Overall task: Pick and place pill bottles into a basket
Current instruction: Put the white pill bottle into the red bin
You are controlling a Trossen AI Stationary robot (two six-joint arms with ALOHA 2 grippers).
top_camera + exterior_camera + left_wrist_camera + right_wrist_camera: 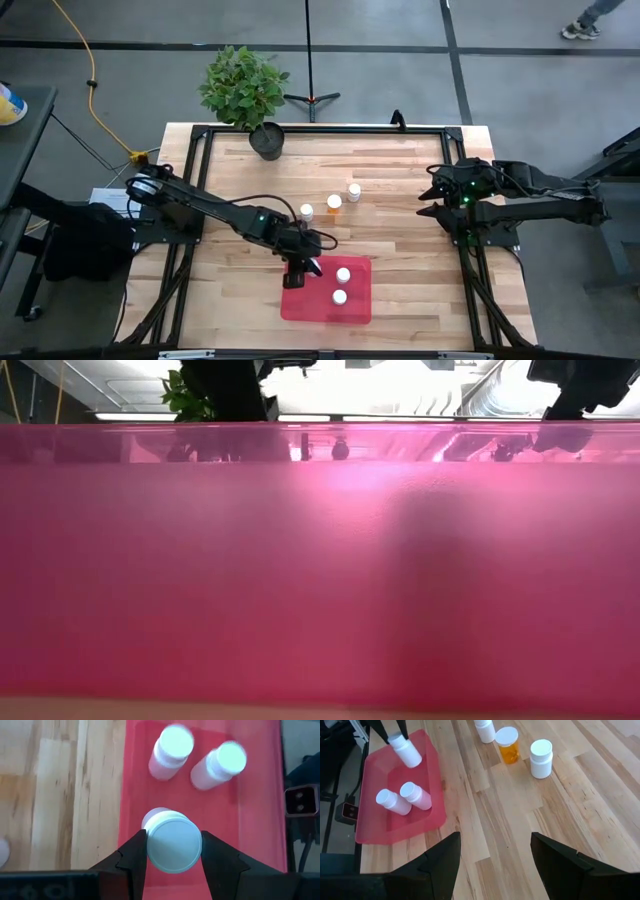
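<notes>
My left gripper (301, 268) is shut on a white pill bottle (172, 845) over the far left corner of the red tray (358, 310). Two white bottles (343, 274) (339, 297) stand in the tray; they also show in the left wrist view (172, 750) (220, 765). Three more bottles stand on the table beyond the tray: a white one (307, 211), an amber one (334, 203) and a white one (353, 191). My right gripper (430, 197) is open and empty at the table's right side. The tray's wall (320, 560) fills the low view. My left gripper pinches the white bottle's cap end (172, 851) between its two fingers (135, 857), one on either side. The fingers come from above, pointing down. The bottle's body (409, 754) hangs tilted below the fingers over the tray; whether its lower end touches the tray's floor, I cannot tell.
A dark round plant pot (267, 141) with a green plant stands at the table's far left. Bare wood (410, 250) lies between the tray and my right arm. A black frame (470, 290) runs along the table's edges.
</notes>
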